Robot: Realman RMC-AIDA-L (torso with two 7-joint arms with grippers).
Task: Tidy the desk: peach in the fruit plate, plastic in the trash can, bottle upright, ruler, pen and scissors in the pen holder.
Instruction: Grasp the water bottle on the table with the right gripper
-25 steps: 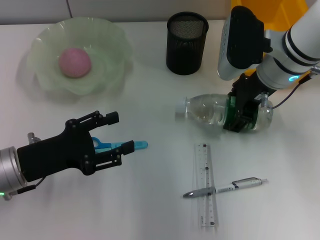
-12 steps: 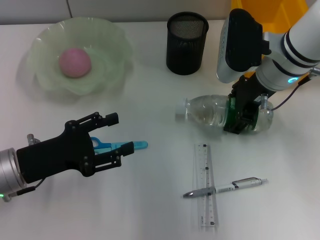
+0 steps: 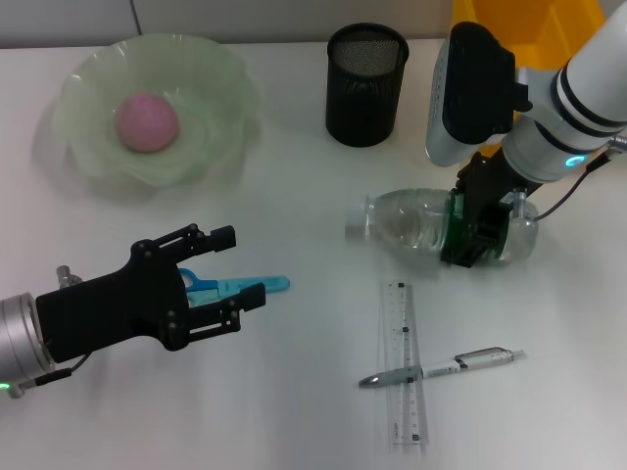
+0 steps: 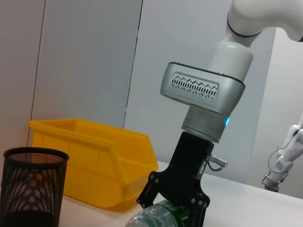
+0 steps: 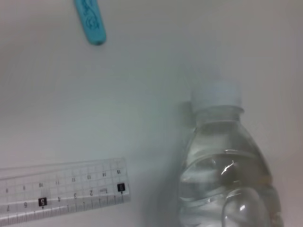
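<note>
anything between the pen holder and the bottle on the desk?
No. In the head view, only bare desk separates the black mesh pen holder from the lying bottle, which the right gripper is clamped on.

Far left on the desk (image 3: 294,411): fruit plate (image 3: 211,147) with peach (image 3: 147,121) inside. Right of it, at the back: pen holder (image 3: 365,84), with bin (image 3: 534,24) behind right. Nearer, right of centre: bottle (image 3: 407,217) on its side, cap pointing left. Near left: scissors (image 3: 240,286). Near right: pen (image 3: 441,368) lying across ruler (image 3: 403,362).
</note>
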